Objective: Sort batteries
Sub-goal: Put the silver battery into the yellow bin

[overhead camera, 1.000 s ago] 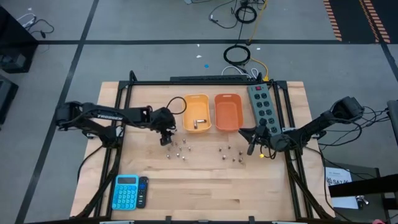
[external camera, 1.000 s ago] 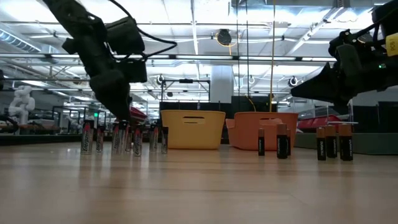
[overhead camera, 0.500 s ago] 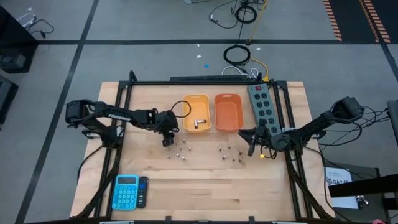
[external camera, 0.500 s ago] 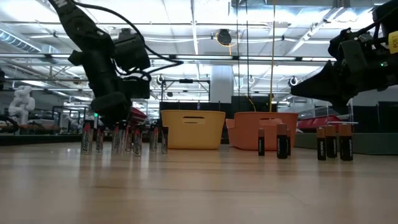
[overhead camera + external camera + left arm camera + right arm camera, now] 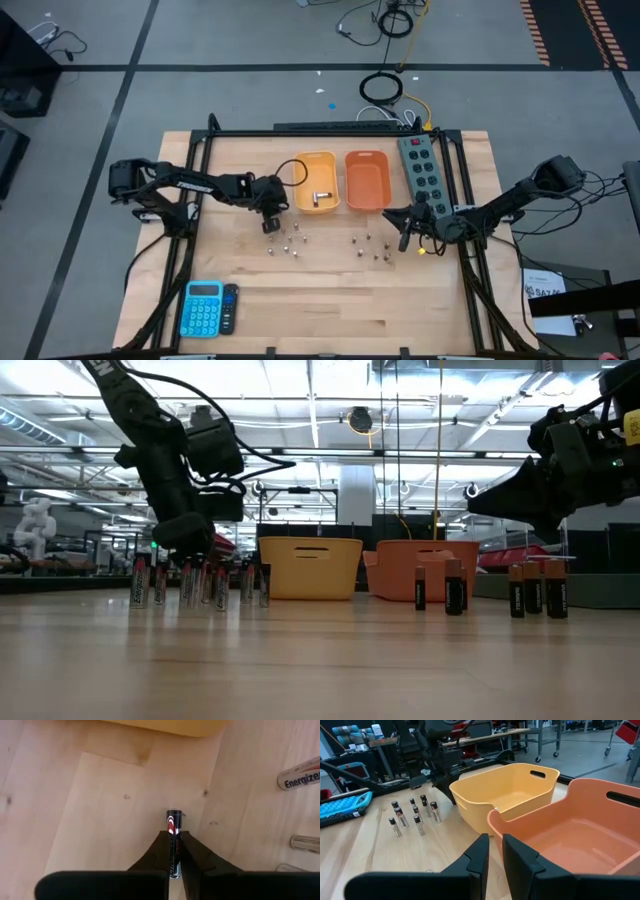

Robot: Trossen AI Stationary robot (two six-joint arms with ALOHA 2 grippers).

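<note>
The left tool (image 5: 268, 224) is down at the left-hand cluster of batteries (image 5: 288, 240) on the wooden surface (image 5: 330, 300), just in front of the yellow bin (image 5: 316, 182), its fingers (image 5: 161, 851) clamped on one upright black AAA battery (image 5: 173, 836). The right tool (image 5: 404, 236) hangs over the surface in front of the power strip (image 5: 420, 168), beside the darker group of batteries (image 5: 372, 246) in front of the orange bin (image 5: 366, 180), its fingers (image 5: 479, 854) nearly together and gripping nothing. Two batteries lie inside the yellow bin, and a blue calculator (image 5: 202, 308) sits at the near left corner.
</note>
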